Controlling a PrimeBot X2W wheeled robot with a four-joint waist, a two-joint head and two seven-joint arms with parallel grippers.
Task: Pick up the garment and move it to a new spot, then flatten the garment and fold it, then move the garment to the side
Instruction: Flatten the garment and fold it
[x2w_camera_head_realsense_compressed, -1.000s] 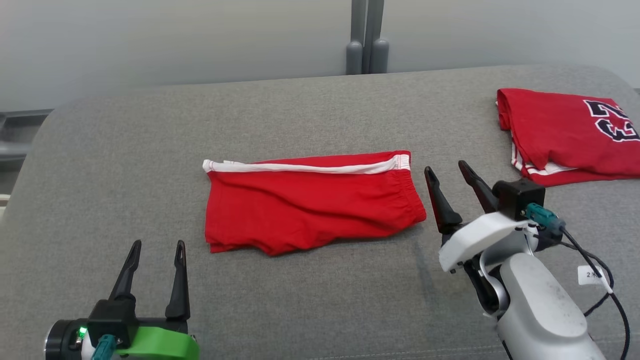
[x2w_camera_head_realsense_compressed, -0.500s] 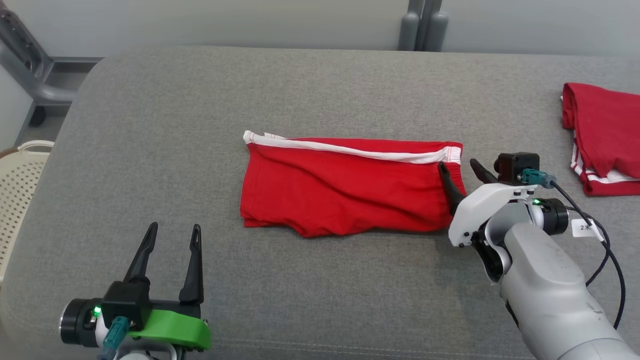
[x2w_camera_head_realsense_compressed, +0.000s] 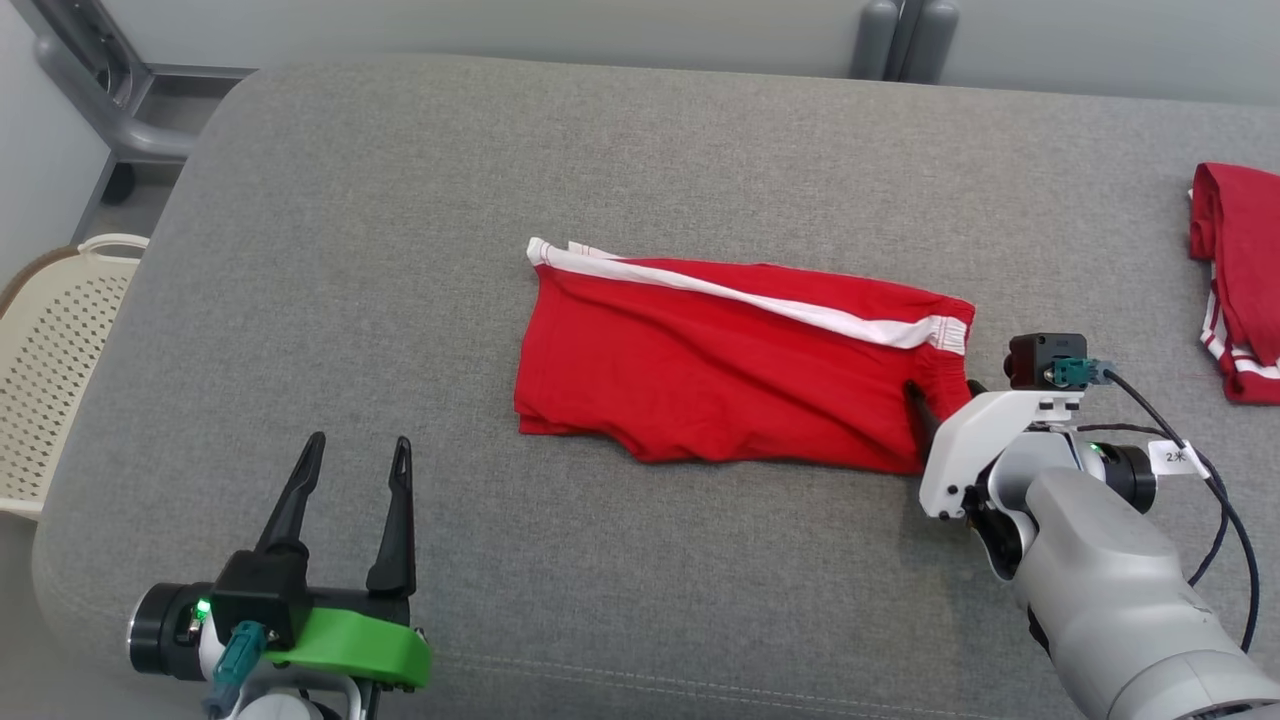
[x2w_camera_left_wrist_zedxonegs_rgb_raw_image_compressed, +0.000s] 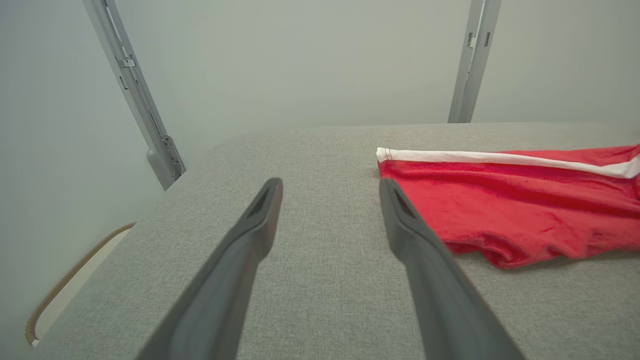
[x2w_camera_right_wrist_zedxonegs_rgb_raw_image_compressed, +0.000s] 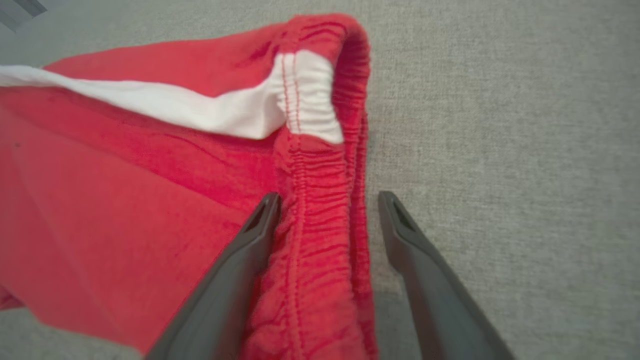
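So the red shorts (x2w_camera_head_realsense_compressed: 720, 370) are sitting folded at about the middle of the grey table (x2w_camera_head_realsense_compressed: 500, 150), white stripe (x2w_camera_head_realsense_compressed: 750, 295) along the 12 o'clock edge. The right jaws are spread wide at the shorts' 4 o'clock corner, straddling the elastic waistband (x2w_camera_right_wrist_zedxonegs_rgb_raw_image_compressed: 320, 240) without pinching it. One finger (x2w_camera_right_wrist_zedxonegs_rgb_raw_image_compressed: 240, 260) is over the red fabric and the other (x2w_camera_right_wrist_zedxonegs_rgb_raw_image_compressed: 415, 250) is over bare table just beside the band. The left jaws are also wide, holding nothing, parked well apart at the shorts' 7 o'clock. Our worry is that if the right jaws close where they are, they could catch only the upper layer of the band. Then the fold would peel open on the lift, and the far end at 9 o'clock would drag along the table. Coming in too low could also dig a fingertip into the padded top and bunch the cloth. For room, we've got plenty of bare table at 12 o'clock and a decent strip at 6 o'clock before the front edge. Over at 3 o'clock there's a second red garment (x2w_camera_head_realsense_compressed: 1235, 290), so sliding that way gets crowded. At 9 o'clock the table ends, with a cream basket (x2w_camera_head_realsense_compressed: 50, 350) off that edge, so we'd stop short there.
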